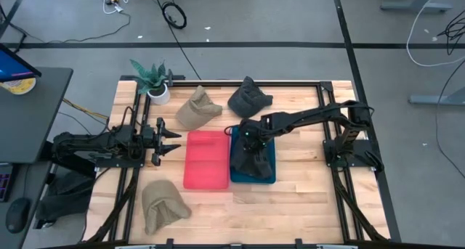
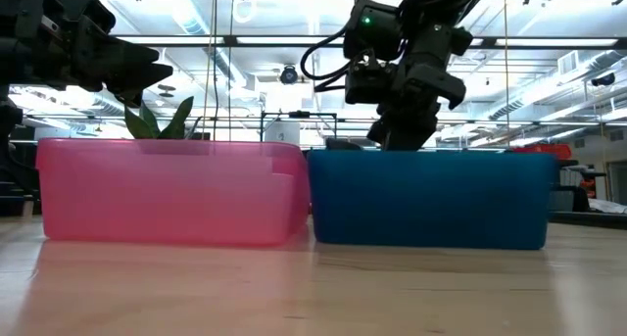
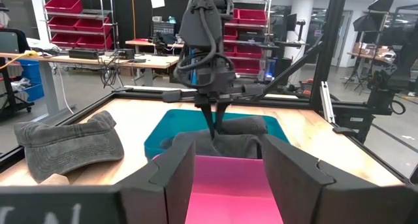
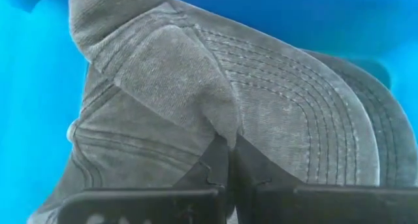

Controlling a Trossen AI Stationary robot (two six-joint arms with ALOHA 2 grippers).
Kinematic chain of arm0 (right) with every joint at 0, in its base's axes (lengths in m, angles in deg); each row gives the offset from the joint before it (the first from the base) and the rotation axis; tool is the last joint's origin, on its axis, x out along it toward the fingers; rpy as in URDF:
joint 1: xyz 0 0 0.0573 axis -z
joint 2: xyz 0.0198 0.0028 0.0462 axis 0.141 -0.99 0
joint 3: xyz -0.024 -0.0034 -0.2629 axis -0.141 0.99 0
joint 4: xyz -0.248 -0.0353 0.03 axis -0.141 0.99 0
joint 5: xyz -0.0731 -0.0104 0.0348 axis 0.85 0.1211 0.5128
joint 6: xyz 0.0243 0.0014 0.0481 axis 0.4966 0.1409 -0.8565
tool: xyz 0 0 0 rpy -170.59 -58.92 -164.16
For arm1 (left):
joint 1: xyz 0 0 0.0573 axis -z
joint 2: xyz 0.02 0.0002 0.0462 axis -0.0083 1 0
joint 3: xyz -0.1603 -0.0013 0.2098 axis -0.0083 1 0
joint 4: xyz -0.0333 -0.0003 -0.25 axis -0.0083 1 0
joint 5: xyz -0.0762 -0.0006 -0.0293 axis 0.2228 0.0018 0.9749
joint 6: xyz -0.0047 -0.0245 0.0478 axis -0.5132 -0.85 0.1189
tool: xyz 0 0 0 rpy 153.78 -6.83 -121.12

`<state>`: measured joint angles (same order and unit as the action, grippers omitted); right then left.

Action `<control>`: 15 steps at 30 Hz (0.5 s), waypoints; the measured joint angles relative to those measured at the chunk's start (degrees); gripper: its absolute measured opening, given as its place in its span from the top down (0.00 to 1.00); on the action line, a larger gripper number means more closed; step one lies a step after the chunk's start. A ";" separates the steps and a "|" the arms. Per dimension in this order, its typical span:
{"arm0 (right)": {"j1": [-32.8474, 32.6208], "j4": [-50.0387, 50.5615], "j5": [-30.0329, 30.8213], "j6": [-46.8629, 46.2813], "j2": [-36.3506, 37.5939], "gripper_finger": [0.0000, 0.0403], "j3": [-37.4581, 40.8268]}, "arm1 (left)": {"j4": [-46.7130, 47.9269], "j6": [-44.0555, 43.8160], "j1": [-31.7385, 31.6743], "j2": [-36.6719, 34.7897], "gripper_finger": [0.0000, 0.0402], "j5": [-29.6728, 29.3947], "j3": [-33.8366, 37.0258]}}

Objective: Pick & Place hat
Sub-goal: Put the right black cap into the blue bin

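Observation:
A dark grey cap [image 1: 256,163] lies in the blue bin [image 1: 270,178], and its crown and stitched brim fill the right wrist view [image 4: 281,106]. My right gripper [image 1: 249,141] reaches down into that bin and is shut on the cap [image 3: 235,142]. My left gripper [image 1: 174,139] hovers open beside the left edge of the pink bin [image 1: 205,160], touching nothing. In the left wrist view its fingers frame the pink bin [image 3: 225,185]. From the low view the blue bin's wall [image 2: 431,199] hides the cap. My right gripper [image 4: 230,165] pinches a raised fold of the cap's crown cloth [image 4: 219,123] between its two fingers. It comes from above, pointing down into the blue bin. The fold stands up at the fingers [image 3: 212,123]; the cap's lower part rests in the bin.
Two tan caps lie on the table, one at the far side [image 1: 196,109] and one near the left corner [image 1: 161,205]. Another dark cap [image 1: 249,98] lies beyond the blue bin. A potted plant [image 1: 154,82] stands at the far left. Black frame rails edge the table.

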<state>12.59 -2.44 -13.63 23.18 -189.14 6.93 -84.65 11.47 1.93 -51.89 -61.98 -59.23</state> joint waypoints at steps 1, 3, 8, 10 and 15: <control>0.17 0.12 0.17 -0.58 -0.02 1.00 0.00 | 0.00 0.02 0.02 0.00 0.54 0.02 0.00; 0.27 0.09 -0.05 -0.64 -0.04 1.00 0.04 | 0.00 0.00 0.01 0.00 0.54 0.00 -0.02; 0.49 -0.57 -4.31 0.47 0.24 0.98 0.20 | 0.00 0.00 0.00 0.00 0.54 0.02 0.00; 0.40 -1.32 -4.27 0.66 0.33 0.96 0.26 | 0.00 0.02 0.00 0.00 0.54 0.00 -0.01; 0.83 -3.07 -5.25 -4.90 0.31 0.89 0.33 | 0.00 0.00 0.01 0.00 0.54 0.02 -0.02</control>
<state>13.42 -5.51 -18.88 18.28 -188.83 7.26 -84.65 11.47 1.94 -51.89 -61.96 -59.25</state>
